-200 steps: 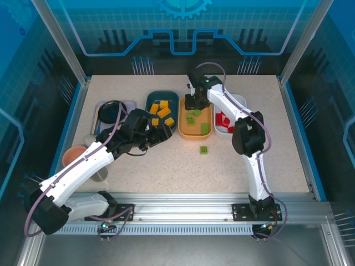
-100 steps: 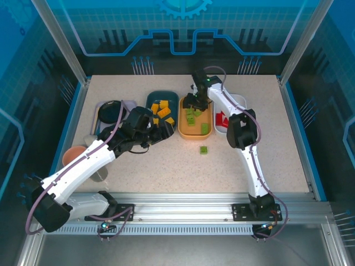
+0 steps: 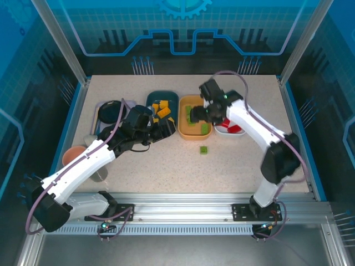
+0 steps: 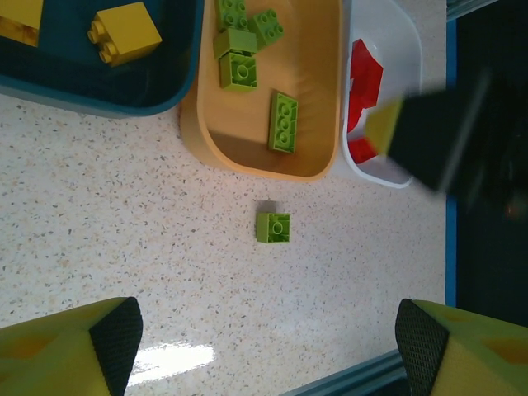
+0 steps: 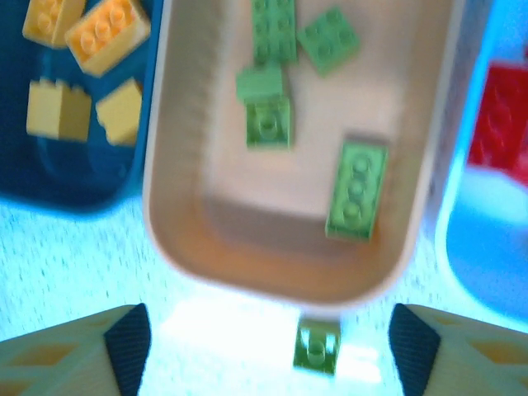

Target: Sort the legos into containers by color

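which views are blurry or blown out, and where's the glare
Right wrist view: soft throughout, the table blown out to white around the loose green lego. Left wrist view: sharp, one glare patch on the table at bottom left, the right arm smeared. Top external view: crisp except for the smeared right arm, evenly lit.

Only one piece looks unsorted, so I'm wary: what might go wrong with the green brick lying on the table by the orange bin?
1. The small green plastic brick lies close to the near wall of the shallow orange plastic bin; a descending finger could strike that wall and shove the bin.
2. The left hand and right hand are both open and both face this brick, so the arms may collide if both reach.
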### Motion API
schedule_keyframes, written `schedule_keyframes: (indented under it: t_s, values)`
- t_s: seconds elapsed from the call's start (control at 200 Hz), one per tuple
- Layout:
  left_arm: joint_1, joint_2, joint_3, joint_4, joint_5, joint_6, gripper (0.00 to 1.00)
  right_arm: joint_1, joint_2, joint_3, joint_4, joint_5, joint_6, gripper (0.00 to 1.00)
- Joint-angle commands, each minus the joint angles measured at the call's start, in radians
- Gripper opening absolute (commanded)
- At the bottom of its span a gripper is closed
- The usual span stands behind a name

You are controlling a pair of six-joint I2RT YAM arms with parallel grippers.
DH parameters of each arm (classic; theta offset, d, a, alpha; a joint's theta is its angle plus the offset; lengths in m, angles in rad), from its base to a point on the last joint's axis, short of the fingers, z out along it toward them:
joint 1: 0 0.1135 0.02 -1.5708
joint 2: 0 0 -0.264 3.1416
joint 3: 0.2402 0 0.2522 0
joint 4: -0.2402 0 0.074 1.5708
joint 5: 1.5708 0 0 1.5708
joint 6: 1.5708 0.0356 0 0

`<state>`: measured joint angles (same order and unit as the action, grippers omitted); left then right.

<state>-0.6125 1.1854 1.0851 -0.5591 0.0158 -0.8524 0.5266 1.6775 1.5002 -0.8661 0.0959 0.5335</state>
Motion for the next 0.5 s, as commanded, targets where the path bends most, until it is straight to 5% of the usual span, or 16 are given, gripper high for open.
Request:
schedule_keyframes:
  t_s: [0.0,0.19,0.495]
  values:
    - [-0.006,-0.038,-0.048,0.031,0.032,0.026,0.84,0.048,-0.086,-0.225,0.031,0.070,0.050,0.84]
    - [-0.007,-0.074,-0.102,0.024,0.039,0.012,0.84,0.098,-0.126,-0.402,0.103,0.046,0.093,0.86]
    - [-0.006,-0.107,-0.145,0.016,0.037,-0.001,0.84,0.096,0.018,-0.406,0.191,0.026,0.096,0.79]
